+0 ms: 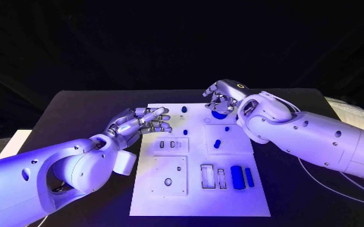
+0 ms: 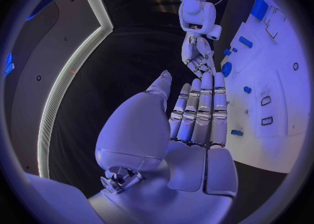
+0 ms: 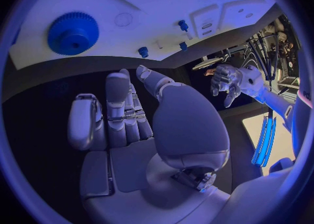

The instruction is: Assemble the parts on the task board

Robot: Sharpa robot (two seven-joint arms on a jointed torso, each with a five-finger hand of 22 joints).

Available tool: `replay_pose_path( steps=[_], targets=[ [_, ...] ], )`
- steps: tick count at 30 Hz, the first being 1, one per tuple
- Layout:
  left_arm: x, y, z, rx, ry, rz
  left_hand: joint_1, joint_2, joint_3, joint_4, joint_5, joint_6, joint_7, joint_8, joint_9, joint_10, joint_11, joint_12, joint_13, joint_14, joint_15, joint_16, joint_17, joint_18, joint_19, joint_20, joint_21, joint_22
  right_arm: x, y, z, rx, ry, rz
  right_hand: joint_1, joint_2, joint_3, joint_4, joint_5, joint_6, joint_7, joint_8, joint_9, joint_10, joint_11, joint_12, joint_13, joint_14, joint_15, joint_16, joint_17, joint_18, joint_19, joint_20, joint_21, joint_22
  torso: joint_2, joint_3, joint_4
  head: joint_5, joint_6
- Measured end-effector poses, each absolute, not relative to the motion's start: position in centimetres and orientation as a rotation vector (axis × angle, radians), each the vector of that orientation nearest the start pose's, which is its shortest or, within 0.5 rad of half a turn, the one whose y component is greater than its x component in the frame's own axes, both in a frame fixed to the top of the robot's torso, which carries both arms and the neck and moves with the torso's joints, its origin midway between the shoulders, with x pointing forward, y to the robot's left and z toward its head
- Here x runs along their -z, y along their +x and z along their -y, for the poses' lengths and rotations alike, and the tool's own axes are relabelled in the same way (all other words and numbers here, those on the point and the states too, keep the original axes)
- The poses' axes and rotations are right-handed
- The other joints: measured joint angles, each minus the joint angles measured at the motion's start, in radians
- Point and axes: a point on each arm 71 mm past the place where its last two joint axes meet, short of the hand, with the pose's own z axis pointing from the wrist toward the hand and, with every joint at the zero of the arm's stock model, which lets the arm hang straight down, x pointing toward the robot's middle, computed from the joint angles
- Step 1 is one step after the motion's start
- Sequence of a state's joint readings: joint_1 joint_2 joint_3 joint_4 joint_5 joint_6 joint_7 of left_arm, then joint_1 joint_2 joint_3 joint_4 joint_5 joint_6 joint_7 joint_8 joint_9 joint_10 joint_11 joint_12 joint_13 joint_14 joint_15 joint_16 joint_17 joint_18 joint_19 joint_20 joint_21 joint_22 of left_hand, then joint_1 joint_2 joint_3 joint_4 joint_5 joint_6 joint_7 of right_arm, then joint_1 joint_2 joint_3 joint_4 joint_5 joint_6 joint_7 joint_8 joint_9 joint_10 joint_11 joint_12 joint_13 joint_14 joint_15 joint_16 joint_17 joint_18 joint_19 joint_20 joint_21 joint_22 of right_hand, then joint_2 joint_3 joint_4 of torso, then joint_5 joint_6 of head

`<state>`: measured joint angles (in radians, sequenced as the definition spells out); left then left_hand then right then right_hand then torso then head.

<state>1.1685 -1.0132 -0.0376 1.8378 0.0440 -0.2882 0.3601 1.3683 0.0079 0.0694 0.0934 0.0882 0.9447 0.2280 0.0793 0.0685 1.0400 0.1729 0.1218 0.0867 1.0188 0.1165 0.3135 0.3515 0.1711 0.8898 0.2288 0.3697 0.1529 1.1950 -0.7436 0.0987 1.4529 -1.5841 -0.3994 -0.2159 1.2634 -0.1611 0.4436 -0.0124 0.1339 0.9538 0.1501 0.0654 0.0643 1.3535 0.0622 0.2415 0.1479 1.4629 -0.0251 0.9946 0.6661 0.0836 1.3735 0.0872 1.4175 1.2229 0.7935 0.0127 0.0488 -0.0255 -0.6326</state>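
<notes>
Right wrist view reveals the blue gear [image 3: 73,33] as toothed (head view half-hides it); both robot hands empty, fingers apart.

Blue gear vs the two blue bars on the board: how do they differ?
The blue gear is round and toothed with a centre hole; the two blue bars are long and plain. The gear lies at the board's far edge under the right hand; the bars lie side by side near its front right. Both rest on the task board.

Both hands [image 1: 144,122] [image 1: 221,99] over task board [image 1: 199,195]
</notes>
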Motion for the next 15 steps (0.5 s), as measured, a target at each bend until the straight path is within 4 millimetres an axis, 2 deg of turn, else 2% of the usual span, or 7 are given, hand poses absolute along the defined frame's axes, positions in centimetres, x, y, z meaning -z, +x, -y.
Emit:
replay_pose_path(
  steps=[1,2,4,8,9,11,15],
  targets=[
    [16.8,42.0,-19.7,1.694,-1.184,-1.531,0.000,0.000,0.000,0.000,0.000,0.000,0.000,0.000,0.000,0.000,0.000,0.000,0.000,0.000,0.000,0.000,0.000,0.000,0.000,0.000,0.000,0.000,13.2,51.5,18.5,-0.571,-0.070,-1.463,0.001,-0.006,-0.014,0.003,0.002,-0.007,-0.005,0.000,0.000,0.031,-0.011,0.022,0.019,0.002,-0.002,0.039,0.053,0.000,0.013,-0.003,0.011,0.021,-0.001,0.0001,-0.0013,-0.001,0.000],
    [16.8,42.0,-19.7,1.694,-1.184,-1.531,0.000,0.000,0.000,0.000,0.000,0.000,0.000,0.000,0.000,0.000,0.000,0.000,0.000,0.000,0.000,0.000,0.000,0.000,0.000,0.000,0.000,0.000,13.1,51.5,18.9,-0.570,-0.052,-1.475,0.001,-0.008,-0.029,0.007,0.002,-0.013,-0.009,0.000,0.000,0.049,-0.017,0.044,0.040,0.002,-0.002,0.076,0.104,-0.009,0.024,-0.007,0.019,0.038,-0.001,0.0000,-0.0025,-0.002,0.001],
    [16.9,42.0,-19.8,1.694,-1.184,-1.531,0.000,0.000,0.000,0.000,0.000,0.000,0.000,0.000,0.000,0.000,0.000,0.000,0.000,0.002,0.002,-0.002,-0.001,0.000,0.000,0.000,0.000,-0.001,13.2,51.5,19.7,-0.567,-0.021,-1.500,0.014,-0.010,-0.088,0.029,0.007,-0.021,-0.008,0.000,0.003,0.025,-0.024,0.122,0.145,0.002,-0.013,0.158,0.208,-0.015,0.035,-0.017,0.036,0.066,-0.003,0.0007,-0.0043,-0.004,0.002],
    [16.9,42.0,-19.7,1.697,-1.184,-1.532,0.000,0.000,0.000,0.000,0.000,0.000,0.000,0.000,0.000,0.000,0.000,0.000,0.000,0.004,0.004,-0.005,-0.002,0.000,0.000,0.000,0.000,-0.002,13.5,51.8,21.2,-0.544,0.033,-1.555,0.043,0.008,-0.169,0.076,0.008,-0.031,-0.009,0.000,0.003,-0.014,-0.015,0.343,0.409,0.002,-0.013,0.269,0.369,-0.016,0.058,-0.008,0.060,0.085,-0.004,0.0016,-0.0066,-0.007,0.004],
    [16.9,42.1,-19.7,1.698,-1.184,-1.532,0.000,0.000,0.000,0.000,0.000,0.000,0.000,0.000,0.000,0.000,0.000,0.000,0.000,0.004,0.004,-0.005,-0.002,0.000,0.000,0.000,0.000,-0.002,13.6,51.9,21.5,-0.537,0.044,-1.566,0.049,0.010,-0.182,0.088,0.008,-0.031,-0.009,0.000,0.003,-0.014,-0.015,0.417,0.491,0.003,-0.012,0.292,0.404,-0.030,0.067,-0.007,0.066,0.085,-0.004,0.0018,-0.0069,-0.008,0.004],
    [16.9,42.1,-19.7,1.698,-1.184,-1.532,0.000,0.000,0.000,0.000,0.000,0.000,0.000,0.000,0.000,0.000,0.000,0.000,0.000,0.004,0.004,-0.005,-0.002,0.000,0.000,0.000,0.000,-0.002,13.8,52.1,21.9,-0.523,0.061,-1.587,0.062,0.015,-0.205,0.112,0.010,-0.031,-0.009,0.000,0.003,-0.014,-0.015,0.551,0.640,0.006,-0.009,0.333,0.467,-0.031,0.079,-0.005,0.077,0.085,-0.004,0.0017,-0.0079,-0.009,0.004],
    [16.9,42.1,-19.6,1.701,-1.183,-1.534,0.000,0.000,0.000,0.000,0.000,0.000,0.000,0.000,0.000,0.000,0.000,0.000,0.000,0.004,0.004,-0.005,-0.002,0.000,0.000,0.000,0.000,-0.002,14.2,52.5,22.3,-0.503,0.087,-1.625,0.071,0.018,-0.234,0.141,0.013,-0.034,-0.006,0.000,0.003,-0.014,-0.015,0.671,0.781,0.002,-0.005,0.372,0.529,-0.031,0.083,0.000,0.080,0.085,-0.003,0.0012,-0.0080,-0.012,0.003]
  ],
)
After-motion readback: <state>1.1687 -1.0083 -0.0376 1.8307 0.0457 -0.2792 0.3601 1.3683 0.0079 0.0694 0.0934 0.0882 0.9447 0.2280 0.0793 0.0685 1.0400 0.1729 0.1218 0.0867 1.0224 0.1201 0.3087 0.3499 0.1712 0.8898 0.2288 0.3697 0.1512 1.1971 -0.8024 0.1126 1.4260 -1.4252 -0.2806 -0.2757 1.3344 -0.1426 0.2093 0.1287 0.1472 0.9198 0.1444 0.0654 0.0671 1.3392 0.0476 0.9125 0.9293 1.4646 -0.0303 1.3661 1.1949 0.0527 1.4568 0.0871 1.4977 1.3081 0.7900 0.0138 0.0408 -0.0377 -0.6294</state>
